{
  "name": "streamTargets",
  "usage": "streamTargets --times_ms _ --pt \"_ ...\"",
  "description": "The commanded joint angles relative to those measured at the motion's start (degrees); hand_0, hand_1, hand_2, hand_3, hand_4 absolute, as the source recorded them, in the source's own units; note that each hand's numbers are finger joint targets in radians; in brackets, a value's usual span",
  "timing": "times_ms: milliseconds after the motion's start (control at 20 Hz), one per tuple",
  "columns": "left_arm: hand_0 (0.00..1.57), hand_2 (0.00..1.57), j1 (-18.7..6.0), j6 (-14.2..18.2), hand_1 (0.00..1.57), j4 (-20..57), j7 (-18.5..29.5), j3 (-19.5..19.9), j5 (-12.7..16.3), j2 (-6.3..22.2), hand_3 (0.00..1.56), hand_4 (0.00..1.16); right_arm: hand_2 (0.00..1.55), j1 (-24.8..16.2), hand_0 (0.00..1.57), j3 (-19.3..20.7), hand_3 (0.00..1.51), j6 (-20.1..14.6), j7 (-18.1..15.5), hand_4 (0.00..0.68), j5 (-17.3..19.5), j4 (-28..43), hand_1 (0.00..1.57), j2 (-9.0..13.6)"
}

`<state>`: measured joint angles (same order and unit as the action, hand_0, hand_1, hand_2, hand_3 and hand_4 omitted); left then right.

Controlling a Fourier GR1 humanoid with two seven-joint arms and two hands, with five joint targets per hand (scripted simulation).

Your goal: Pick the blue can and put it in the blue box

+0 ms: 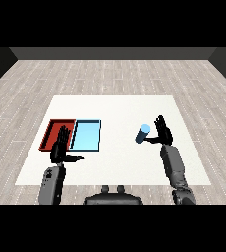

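The blue can stands upright on the white table, right of the middle. My right hand is just to the can's right, fingers straight and upward, thumb reaching toward the can's lower part. The light blue tray lies left of the middle, some way left of the can. My left hand hovers over the front edge where the red tray and the blue tray meet, fingers straight, thumb pointing right, holding nothing.
The red tray lies directly left of the blue tray, their sides touching. White table surface stretches between the blue tray and the can. Wooden floor surrounds the table.
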<state>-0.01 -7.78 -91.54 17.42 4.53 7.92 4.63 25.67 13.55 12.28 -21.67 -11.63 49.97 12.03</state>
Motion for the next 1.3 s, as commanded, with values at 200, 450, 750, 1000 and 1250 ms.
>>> streamTargets --times_ms 200,450,750,1000,1250 --pt "0.0 0.0 1.11 1.86 0.0 -2.57 -1.73 -1.68 -1.69 -1.53 0.0 0.0 0.0 6.68 0.0 -0.1 0.0 -1.46 -3.86 0.0 0.93 -12.54 0.0 -1.69" --pt "0.0 0.0 -0.81 -0.61 0.0 4.62 2.9 1.3 -0.22 0.02 0.0 0.0 0.0 10.11 0.0 0.87 0.0 -0.48 -3.84 0.0 -0.12 -17.88 0.0 -1.89" --pt "0.0 0.0 1.67 -1.23 0.0 -2.68 -1.58 0.92 2.0 0.18 0.0 0.0 0.0 11.94 0.0 0.48 0.0 -3.62 -4.68 0.0 0.16 -20.9 0.0 -4.11" --pt "0.0 0.0 0.15 -0.11 0.0 -1.65 -1.4 1.16 1.16 -0.15 0.0 0.0 0.0 14.97 0.0 2.17 0.0 0.18 -7.63 0.0 -0.72 -28.47 0.0 -2.14" --pt "0.0 0.0 -0.21 -0.64 0.0 -1.37 -2.04 2.06 1.26 1.13 0.0 0.0 0.15 14.02 0.0 2.31 0.22 -3.78 -8.45 0.0 -0.18 -28.14 0.0 -1.65"
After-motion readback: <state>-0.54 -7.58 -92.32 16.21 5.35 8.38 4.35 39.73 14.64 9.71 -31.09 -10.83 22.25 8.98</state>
